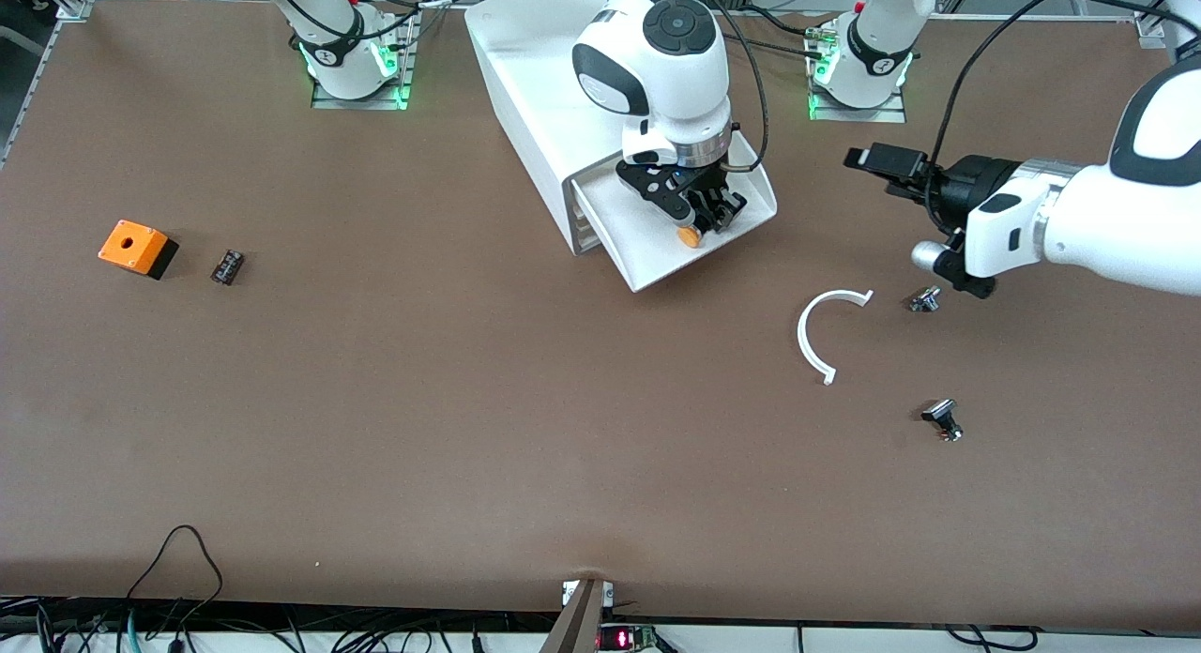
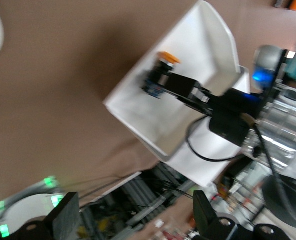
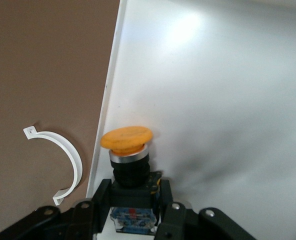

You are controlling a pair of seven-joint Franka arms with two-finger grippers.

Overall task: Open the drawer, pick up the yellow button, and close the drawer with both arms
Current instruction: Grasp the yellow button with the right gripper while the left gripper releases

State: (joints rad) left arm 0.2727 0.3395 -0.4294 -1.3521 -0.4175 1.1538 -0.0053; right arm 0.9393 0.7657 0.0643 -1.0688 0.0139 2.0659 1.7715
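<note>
Fingers (image 3: 100,200) of your right gripper (image 1: 699,214) are closed on the button's black body, with the button (image 3: 127,150) inside the pulled-out drawer (image 1: 657,259); whether it rests on the tray floor or is just off it, you can't tell. To do this step well, I'd say lift straight up until the cap clears the drawer's rim before you carry it sideways, and keep the squeeze on the blocky body, not the round cap, so it doesn't twist in the grip. The button's long axis runs from body to cap, lying near level, with the orange cap pointing out from the fingertips toward the drawer's open front edge and the front camera. Nearest the camera on the surface (image 1: 469,447) lies a black-capped button (image 1: 942,418), then a white curved clip (image 1: 826,334) and a small silver part (image 1: 925,300), all well clear of your path. Your left gripper (image 1: 877,170) is moving over the surface toward the left arm's end, beside the drawer, its fingers spread apart and empty; I'd judge it well placed to push the drawer shut once the button is out.
</note>
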